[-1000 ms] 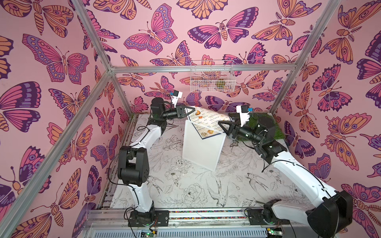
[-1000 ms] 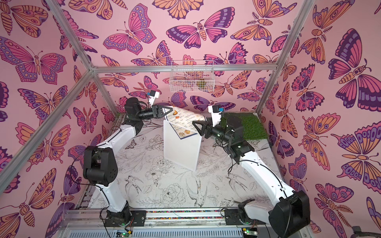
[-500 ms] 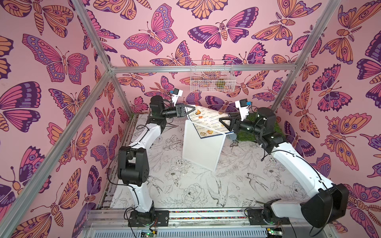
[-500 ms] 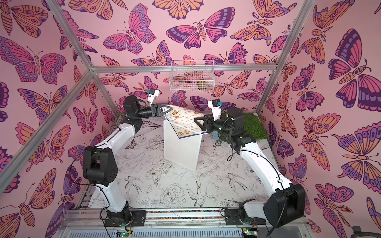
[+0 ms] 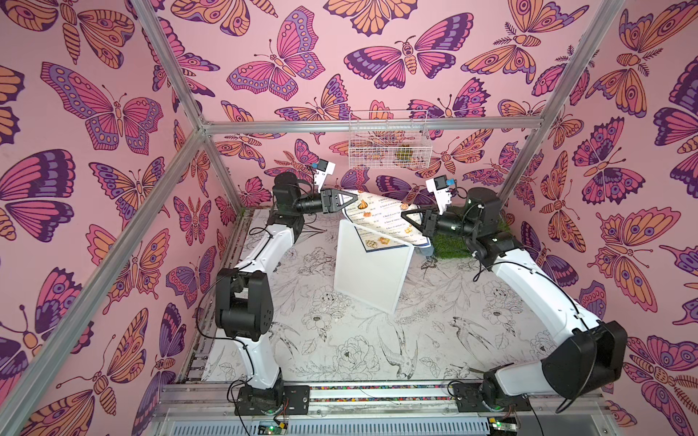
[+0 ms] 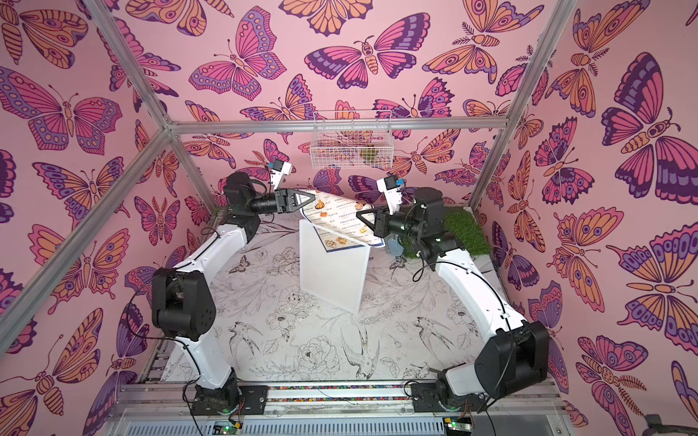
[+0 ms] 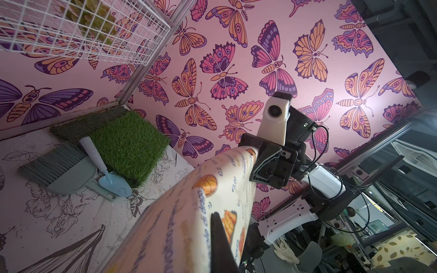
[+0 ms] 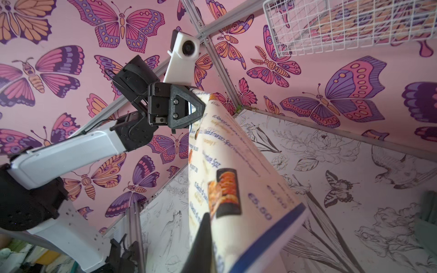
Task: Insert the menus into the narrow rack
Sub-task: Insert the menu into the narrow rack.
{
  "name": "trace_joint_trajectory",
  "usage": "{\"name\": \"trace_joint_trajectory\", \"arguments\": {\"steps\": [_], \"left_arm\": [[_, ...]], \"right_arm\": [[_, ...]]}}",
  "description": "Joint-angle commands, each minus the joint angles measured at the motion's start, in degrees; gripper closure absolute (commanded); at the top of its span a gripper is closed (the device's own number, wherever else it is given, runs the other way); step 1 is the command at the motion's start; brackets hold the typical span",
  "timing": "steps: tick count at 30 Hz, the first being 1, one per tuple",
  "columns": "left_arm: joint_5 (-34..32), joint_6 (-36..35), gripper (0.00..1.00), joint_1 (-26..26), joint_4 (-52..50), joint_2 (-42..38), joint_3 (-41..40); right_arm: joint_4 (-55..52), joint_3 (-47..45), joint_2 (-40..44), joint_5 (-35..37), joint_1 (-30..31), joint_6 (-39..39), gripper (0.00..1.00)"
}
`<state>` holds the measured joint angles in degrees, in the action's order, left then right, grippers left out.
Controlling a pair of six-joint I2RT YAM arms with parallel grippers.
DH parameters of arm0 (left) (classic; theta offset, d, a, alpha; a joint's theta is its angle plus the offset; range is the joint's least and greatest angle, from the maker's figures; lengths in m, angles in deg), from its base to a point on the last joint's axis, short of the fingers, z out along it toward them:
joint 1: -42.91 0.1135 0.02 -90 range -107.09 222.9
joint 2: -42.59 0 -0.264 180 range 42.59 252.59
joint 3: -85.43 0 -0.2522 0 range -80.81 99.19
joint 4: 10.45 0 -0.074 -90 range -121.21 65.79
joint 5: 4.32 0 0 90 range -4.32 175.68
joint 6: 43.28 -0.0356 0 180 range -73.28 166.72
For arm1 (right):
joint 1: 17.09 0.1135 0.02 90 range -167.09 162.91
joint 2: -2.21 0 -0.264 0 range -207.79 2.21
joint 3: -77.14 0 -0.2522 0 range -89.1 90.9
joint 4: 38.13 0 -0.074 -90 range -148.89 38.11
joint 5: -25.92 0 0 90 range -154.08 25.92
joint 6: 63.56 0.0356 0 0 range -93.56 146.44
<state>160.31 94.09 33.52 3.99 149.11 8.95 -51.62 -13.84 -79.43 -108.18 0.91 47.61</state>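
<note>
Menu (image 5: 381,222), left tool (image 5: 354,197) and right tool (image 5: 404,216) pinching its ends, rack (image 5: 372,279) in all four views

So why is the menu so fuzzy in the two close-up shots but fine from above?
Left wrist view: the menu sits against the lens, so its print smears, while the grass mat behind is crisp. Right wrist view: likewise, its near blue border blurs. Both top views: far off, small but sharp.
</note>
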Motion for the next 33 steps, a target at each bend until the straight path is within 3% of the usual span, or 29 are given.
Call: {"name": "trace_joint_trajectory", "arguments": {"steps": [1,6,7,8,18,27,30,33], "left_arm": [[0.36,-0.52,0.66,0.14,-0.20,0.55,0.56],[-1.24,-0.35,0.22,0.16,-0.26,-0.42,-0.36],[-1.72,-0.33,0.05,0.16,-0.26,-0.59,-0.54],[-2.21,-0.43,0.00,0.16,-0.45,-0.88,-0.76],[-4.89,-1.18,0.02,0.05,-1.58,-1.92,-1.99],[-4.67,-0.71,0.35,0.07,-1.58,-1.94,-1.82],[-4.41,-0.70,0.54,0.02,-1.57,-2.15,-1.78],[-4.11,-0.70,0.58,0.15,-1.38,-2.40,-1.86]], "right_arm": [[5.58,-1.41,1.11,-0.78,0.05,1.56,1.00],[11.16,-4.76,2.17,1.10,0.81,2.51,1.00],[11.77,-5.26,2.48,2.19,1.21,2.28,1.00],[12.45,-6.08,2.92,3.75,1.67,2.02,1.00],[18.16,-10.39,5.40,11.24,3.71,2.10,1.00],[17.84,-10.20,4.58,12.79,4.52,0.53,1.00],[16.62,-9.81,4.03,14.00,5.58,-1.41,1.00],[16.34,-9.52,3.61,14.89,6.14,-2.39,1.00]]}}
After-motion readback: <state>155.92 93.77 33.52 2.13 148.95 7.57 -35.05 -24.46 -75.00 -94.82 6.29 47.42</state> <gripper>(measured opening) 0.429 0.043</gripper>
